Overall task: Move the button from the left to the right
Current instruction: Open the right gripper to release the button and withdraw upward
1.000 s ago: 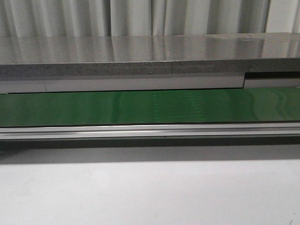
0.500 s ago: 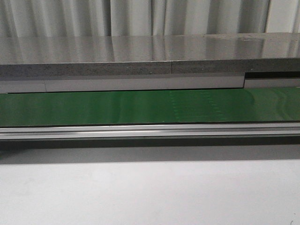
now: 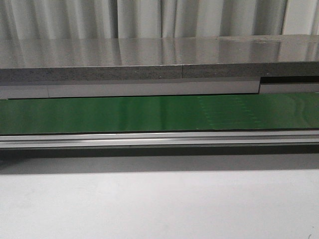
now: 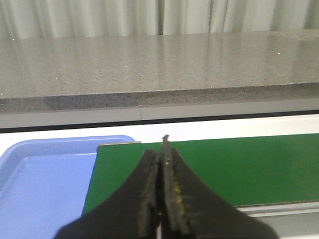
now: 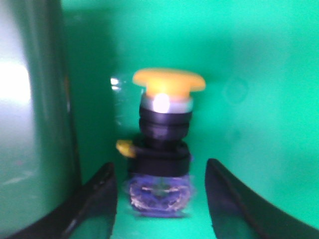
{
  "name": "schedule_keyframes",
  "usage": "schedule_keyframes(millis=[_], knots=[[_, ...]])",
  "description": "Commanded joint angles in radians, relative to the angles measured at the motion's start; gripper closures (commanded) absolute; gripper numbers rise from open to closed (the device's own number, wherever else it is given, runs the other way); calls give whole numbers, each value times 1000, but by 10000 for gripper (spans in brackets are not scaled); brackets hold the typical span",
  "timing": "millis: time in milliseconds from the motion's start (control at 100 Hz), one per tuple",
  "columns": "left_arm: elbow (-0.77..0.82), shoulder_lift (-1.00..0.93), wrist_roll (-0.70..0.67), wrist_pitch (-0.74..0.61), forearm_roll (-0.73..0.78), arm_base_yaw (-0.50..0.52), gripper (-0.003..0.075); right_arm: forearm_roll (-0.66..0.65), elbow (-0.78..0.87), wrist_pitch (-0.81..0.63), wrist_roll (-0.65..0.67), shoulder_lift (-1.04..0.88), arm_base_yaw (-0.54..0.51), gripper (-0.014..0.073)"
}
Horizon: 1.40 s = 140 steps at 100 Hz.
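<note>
Here, one button (image 5: 162,149) fills the right wrist view: a round yellow mushroom head at the top of the picture, a shiny silver collar beneath it, then a black ribbed neck and a boxy black body with bluish marks low down and a small yellow tab on one side. It lies on its side on bright green surface, sitting in the gap between the two black fingers of the right gripper (image 5: 162,199), whose jaws are spread apart with space on either side of it. The picture is a bit blurred. Over on the left wrist view, the left gripper (image 4: 162,199) has its jaws pressed together, holding nothing, above a green belt (image 4: 239,169) with one blue tray (image 4: 40,179) just beside its end. The front view shows one long green belt, a silver rail (image 3: 159,138), a grey speckled counter (image 3: 149,59), pale curtains (image 3: 139,17) behind and a white table (image 3: 159,204) in front.
</note>
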Motion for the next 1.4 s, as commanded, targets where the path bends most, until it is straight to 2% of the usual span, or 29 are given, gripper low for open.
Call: schedule_keyframes(millis=[0, 310, 580, 730, 940, 1170, 1390], knots=[[-26, 8, 0, -83, -10, -8, 741, 2, -32, -18, -6, -51, -7, 153], [-26, 8, 0, -83, -10, -8, 741, 3, -32, -43, 39, -96, -7, 153], [-26, 8, 0, -83, -10, -8, 741, 101, -32, -149, 39, -240, 21, 153], [-26, 8, 0, -83, -10, -8, 741, 164, -32, -183, 38, -323, 77, 155], [-26, 8, 0, -83, -10, -8, 741, 165, -14, -202, 38, -416, 210, 155], [-26, 8, 0, -83, -10, -8, 741, 197, 131, -317, 38, -564, 332, 155], [-26, 8, 0, -83, -10, -8, 741, 233, 388, -470, 38, -789, 382, 155]])
